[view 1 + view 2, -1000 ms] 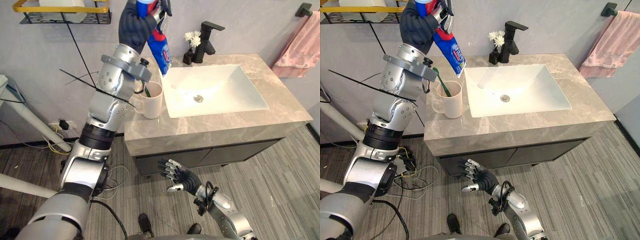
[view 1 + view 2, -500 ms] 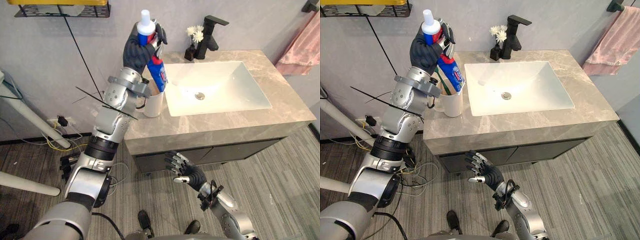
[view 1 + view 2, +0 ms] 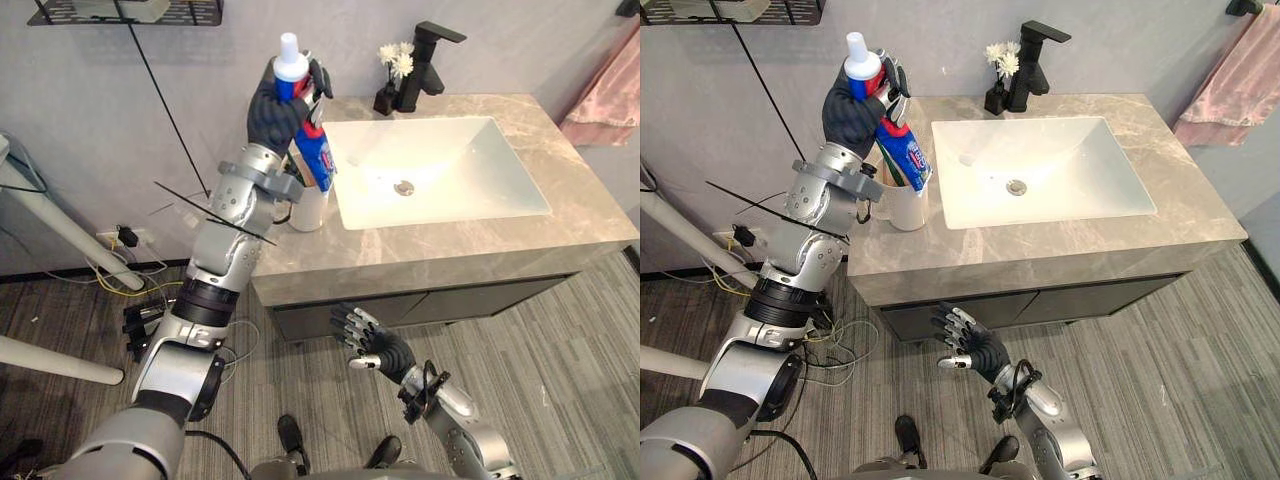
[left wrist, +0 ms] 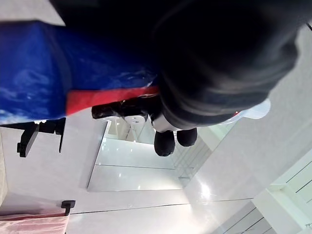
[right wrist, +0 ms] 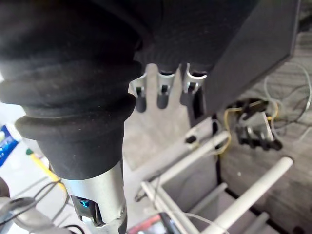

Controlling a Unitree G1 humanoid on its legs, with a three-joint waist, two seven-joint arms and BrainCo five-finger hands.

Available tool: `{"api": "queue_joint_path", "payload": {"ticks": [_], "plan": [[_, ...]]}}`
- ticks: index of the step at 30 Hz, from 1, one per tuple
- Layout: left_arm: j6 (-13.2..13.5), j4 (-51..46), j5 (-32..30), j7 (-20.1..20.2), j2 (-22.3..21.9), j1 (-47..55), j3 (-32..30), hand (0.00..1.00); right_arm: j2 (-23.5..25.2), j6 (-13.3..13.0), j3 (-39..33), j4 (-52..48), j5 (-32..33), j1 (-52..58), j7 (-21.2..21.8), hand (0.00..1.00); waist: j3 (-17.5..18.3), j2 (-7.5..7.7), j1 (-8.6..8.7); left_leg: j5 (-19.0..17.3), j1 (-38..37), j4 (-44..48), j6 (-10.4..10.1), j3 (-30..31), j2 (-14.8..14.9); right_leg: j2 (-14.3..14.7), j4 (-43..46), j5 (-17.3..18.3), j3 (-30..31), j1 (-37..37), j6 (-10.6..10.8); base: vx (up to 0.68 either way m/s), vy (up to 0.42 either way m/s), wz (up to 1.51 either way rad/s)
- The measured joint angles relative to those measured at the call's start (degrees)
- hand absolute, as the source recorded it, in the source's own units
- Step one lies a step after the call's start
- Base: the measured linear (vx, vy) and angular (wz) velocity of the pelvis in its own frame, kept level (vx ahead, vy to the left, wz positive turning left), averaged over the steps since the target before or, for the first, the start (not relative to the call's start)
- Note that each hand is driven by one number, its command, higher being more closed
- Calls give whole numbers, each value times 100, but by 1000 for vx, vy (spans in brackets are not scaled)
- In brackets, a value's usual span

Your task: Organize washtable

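My left hand is shut on a blue and red toothpaste tube with a white cap, holding it upright, cap up. The tube's lower end hangs at the mouth of a white mug on the left end of the grey marble washtable. My arm hides most of the mug in the left eye view. In the left wrist view the blue tube lies against the dark hand cover. My right hand hangs open below the counter's front edge, in front of the dark cabinet.
A white sink basin takes up the middle of the counter, with a black faucet and a small black vase of white flowers behind it. A pink towel hangs at the right wall. A black wire shelf is on the wall upper left.
The left hand has brought the tube down from high over the counter and stood it more upright at the mug. The camera has shifted. The right hand stays low and open.
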State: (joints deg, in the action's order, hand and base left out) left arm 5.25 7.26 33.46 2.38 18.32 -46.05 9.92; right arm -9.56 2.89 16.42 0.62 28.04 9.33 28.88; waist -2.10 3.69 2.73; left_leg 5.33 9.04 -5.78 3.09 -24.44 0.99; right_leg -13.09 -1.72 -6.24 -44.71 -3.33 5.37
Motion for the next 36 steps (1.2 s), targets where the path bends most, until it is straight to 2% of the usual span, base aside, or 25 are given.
{"api": "queue_joint_path", "payload": {"ticks": [11, 19, 36], "plan": [[9, 2, 376, -35, 310, -306, -186, 100, -38, 1, 34, 5, 0, 57, 8, 0, -30, -45, -10, -1, 6, 0, -2, 17, 1, -1, 4, -2, -26, 2, 0, 0, 0, 0], [148, 5, 628, -130, 497, -729, -410, 100, -99, 6, 44, 13, 1, 134, 13, 0, -30, -47, -13, 8, 6, 15, 10, 18, 3, -1, 5, -3, -32, 3, 1, 0, 0, 0], [154, 188, 644, -123, 507, -724, -409, 100, -110, 11, 46, 12, 2, 239, 22, 0, -37, -55, -14, 7, 14, 1, 10, 20, 4, -1, 4, -19, -45, -1, -17, 0, 0, 0]]}}
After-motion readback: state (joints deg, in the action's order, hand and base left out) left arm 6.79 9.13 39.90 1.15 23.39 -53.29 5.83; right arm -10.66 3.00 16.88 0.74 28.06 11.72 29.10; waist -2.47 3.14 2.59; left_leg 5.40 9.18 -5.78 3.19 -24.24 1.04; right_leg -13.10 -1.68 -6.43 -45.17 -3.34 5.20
